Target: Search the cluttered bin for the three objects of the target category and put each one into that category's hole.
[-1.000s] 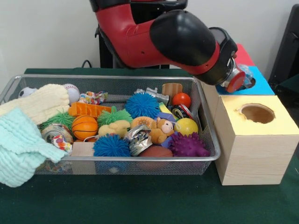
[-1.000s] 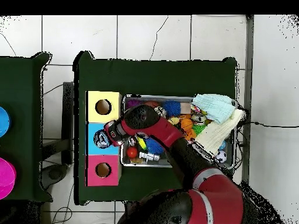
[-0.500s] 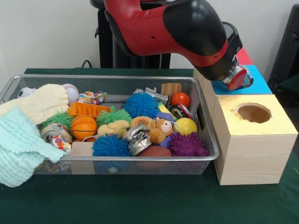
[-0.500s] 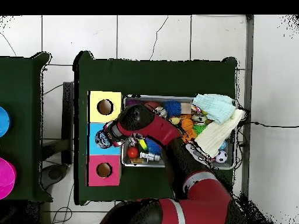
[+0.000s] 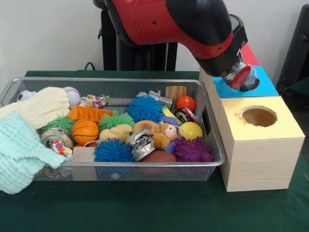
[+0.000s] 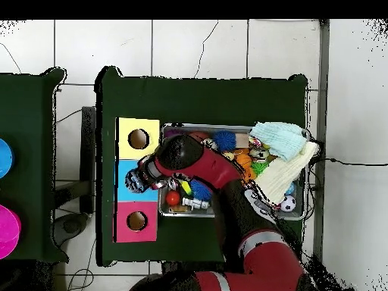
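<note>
**Arm carrying a can to the blue box**

Arm (image 5: 183, 24) is reaching across the upper right of the frame, much as a second ago, holding the gripper (image 5: 244, 79) over the blue box (image 5: 260, 86). Delivery looks close. Gripper is clamping a crushed silvery can (image 5: 246, 77), its end red.

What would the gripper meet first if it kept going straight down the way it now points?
Most likely the blue box top: the gripper hangs just above it, about over its hole in the overhead view. The hole itself is hidden, so depth and exact alignment are uncertain.
</note>
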Action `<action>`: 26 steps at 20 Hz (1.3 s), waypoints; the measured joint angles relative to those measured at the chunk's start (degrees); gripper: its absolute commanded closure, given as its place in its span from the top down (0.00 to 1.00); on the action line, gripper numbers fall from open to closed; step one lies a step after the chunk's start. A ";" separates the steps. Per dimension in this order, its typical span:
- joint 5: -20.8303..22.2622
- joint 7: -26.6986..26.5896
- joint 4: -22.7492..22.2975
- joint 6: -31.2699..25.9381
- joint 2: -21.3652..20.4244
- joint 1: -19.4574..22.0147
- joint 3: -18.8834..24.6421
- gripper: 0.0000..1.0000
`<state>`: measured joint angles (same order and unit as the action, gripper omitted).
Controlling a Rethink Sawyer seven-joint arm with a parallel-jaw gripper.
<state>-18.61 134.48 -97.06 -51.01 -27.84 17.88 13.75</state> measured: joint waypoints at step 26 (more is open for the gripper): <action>11.25 -0.01 -3.15 0.36 -4.54 19.64 -11.93 1.00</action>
<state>-7.36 134.47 -100.21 -50.66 -32.38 37.53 1.82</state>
